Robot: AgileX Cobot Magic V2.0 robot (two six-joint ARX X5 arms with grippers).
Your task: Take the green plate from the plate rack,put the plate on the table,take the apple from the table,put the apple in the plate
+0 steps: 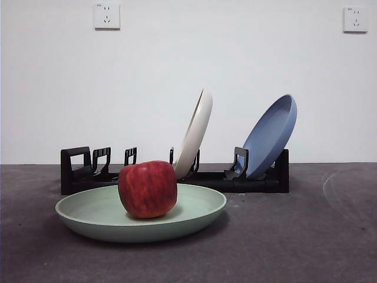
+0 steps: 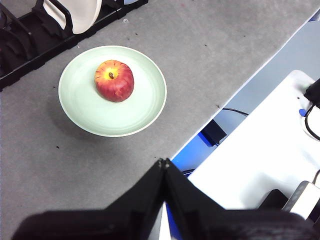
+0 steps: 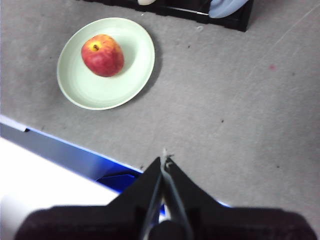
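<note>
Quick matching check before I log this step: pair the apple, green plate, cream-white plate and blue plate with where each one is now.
Things:
1. apple
2. green plate
3. cream-white plate
4. blue plate

Places:
A. flat on the table, in front of the plate rack
B. leaning in the rack's end slot
C. resting in the green plate
D. leaning in a middle slot of the rack

Pairs: 1-C, 2-A, 3-D, 4-B

We see soft, even, bright light; the green plate (image 1: 88, 215) casts a faint shadow on the table (image 1: 306, 236). Wrist views look slightly blurred.
</note>
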